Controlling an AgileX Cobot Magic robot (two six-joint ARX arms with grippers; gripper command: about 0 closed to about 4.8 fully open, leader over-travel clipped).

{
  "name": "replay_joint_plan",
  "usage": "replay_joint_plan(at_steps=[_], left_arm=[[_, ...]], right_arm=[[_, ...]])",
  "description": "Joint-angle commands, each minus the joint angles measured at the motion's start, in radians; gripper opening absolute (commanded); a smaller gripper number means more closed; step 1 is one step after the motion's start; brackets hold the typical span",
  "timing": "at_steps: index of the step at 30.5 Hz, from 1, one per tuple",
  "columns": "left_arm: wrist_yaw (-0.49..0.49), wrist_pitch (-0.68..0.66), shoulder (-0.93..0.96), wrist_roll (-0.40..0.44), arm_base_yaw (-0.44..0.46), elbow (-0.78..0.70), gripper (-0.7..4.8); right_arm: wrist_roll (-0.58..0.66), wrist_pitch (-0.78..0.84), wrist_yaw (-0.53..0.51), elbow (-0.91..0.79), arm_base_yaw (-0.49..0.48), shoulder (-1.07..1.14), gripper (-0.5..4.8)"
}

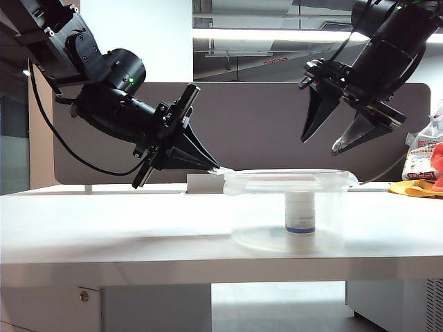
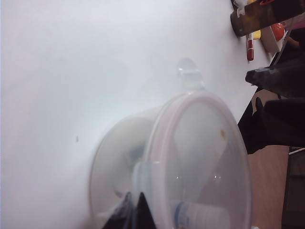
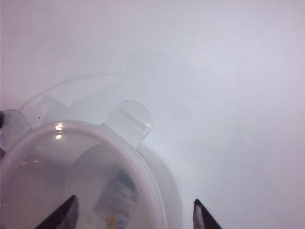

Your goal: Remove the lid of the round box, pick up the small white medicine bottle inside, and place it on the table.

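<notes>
Exterior view, left to right. My left gripper sits at about 9 o'clock of the round box, angled down toward its rim, fingertips right at the left edge of the lid. In the left wrist view the gripper tips are drawn together into one narrow point against a clip tab on the lid rim, so I read them as pinching that tab; the exact contact is blurred.

The lid lies flat on top of the round box, not lifted. Another clip tab sticks out on the far side of the rim in the left wrist view.

The round box stands on the white worktop, a little right of centre. Inside it, the small white medicine bottle stands upright on the box floor, blue band low on its label. In the right wrist view I see the bottle through the lid, hazy.

My right gripper hangs in the air at about 1 o'clock above the box, well clear of the lid, fingers spread wide. The right wrist view confirms this: its two fingertips stand far apart with nothing between them.

At 3 o'clock, at the worktop's far right edge, lies a yellow cloth and some packaging.
</notes>
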Motion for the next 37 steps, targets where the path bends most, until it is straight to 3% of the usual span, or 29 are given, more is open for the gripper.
replay_joint_plan(at_steps=[1, 5, 11, 13, 21, 30, 37], left_arm=[[0.005, -0.006, -0.001, 0.012, 0.001, -0.001, -0.04], [0.033, -0.016, -0.001, 0.012, 0.002, -0.001, 0.31], [0.042, -0.007, -0.001, 0.015, 0.002, -0.001, 0.19], [0.043, 0.01, -0.001, 0.014, 0.002, -0.001, -0.08], [0.046, 0.058, -0.001, 0.01, 0.001, 0.0, -0.06], [0.042, 0.173, -0.001, -0.071, 0.002, 0.003, -0.06], [0.02, 0.188, -0.001, -0.075, 0.014, 0.035, -0.06]], right_arm=[[0.0, 0.016, -0.005, 0.004, 0.001, -0.006, 3.04], [0.0, 0.009, -0.009, 0.004, 0.001, -0.006, 3.04], [0.0, 0.014, -0.008, 0.004, 0.001, -0.006, 3.04], [0.0, 0.017, -0.009, 0.004, 0.001, -0.006, 3.04], [0.0, 0.032, -0.009, 0.004, 0.001, -0.006, 3.04], [0.0, 0.039, -0.008, 0.004, 0.001, -0.006, 3.04], [0.001, 0.043, -0.009, 0.004, 0.001, -0.006, 3.04]])
